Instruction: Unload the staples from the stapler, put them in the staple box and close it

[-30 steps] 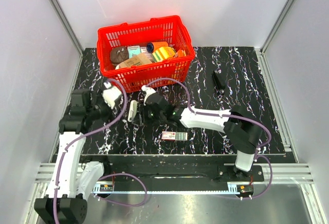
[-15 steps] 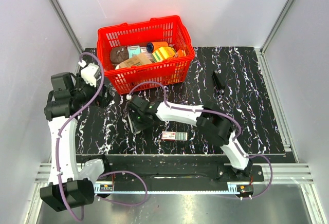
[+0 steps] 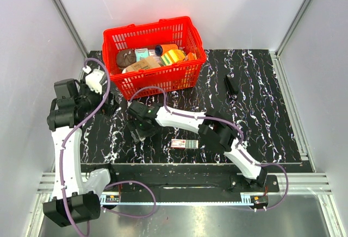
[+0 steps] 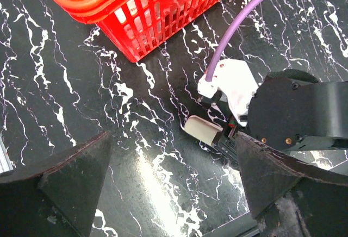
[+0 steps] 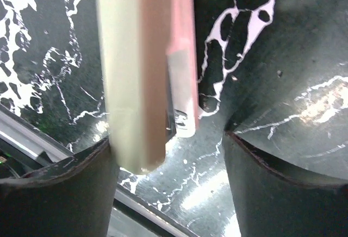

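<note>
The stapler (image 5: 144, 68) is cream with a pink inner part and lies on the black marbled table. It sits between my right gripper's (image 5: 168, 139) open fingers, close against the left finger (image 5: 60, 193), with a gap to the right one. In the top view the right gripper (image 3: 139, 130) hovers over it and hides most of it. The stapler's cream end (image 4: 204, 130) sticks out from under the right wrist in the left wrist view. My left gripper (image 4: 171, 161) is open and empty, held back at the left (image 3: 109, 108).
A red basket (image 3: 117, 37) full of goods stands at the back left. A small staple box (image 3: 184, 144) lies near the front edge. A black object (image 3: 231, 86) lies at the right. The table's front edge is close below the stapler.
My right arm has come down and its gripper now sits over the stapler. My left arm has drawn back to the left, away from the stapler.
</note>
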`<action>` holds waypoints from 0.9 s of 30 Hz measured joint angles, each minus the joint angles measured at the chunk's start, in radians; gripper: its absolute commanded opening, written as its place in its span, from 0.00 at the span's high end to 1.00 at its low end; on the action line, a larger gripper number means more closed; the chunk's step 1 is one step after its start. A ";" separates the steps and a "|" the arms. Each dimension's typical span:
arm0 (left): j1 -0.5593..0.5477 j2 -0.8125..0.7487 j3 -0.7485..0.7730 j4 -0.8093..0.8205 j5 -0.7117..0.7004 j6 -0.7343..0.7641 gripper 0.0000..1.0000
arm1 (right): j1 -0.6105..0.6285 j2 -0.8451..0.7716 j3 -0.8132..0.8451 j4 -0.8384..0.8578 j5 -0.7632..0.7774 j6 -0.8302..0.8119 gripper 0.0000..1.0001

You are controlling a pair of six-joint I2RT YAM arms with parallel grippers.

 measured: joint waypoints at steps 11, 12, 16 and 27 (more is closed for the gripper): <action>0.000 0.002 -0.026 -0.009 -0.033 0.006 0.01 | -0.008 -0.080 0.017 -0.074 0.081 -0.046 0.09; 0.000 0.002 -0.028 -0.009 -0.034 0.008 0.01 | -0.012 -0.100 0.017 -0.075 0.086 -0.050 0.09; 0.000 0.001 -0.029 -0.015 -0.041 0.015 0.01 | -0.050 -0.206 0.005 -0.071 0.110 -0.074 0.09; 0.001 -0.003 -0.068 -0.023 -0.045 0.048 0.01 | -0.598 -0.620 -0.360 0.019 0.248 -0.113 0.07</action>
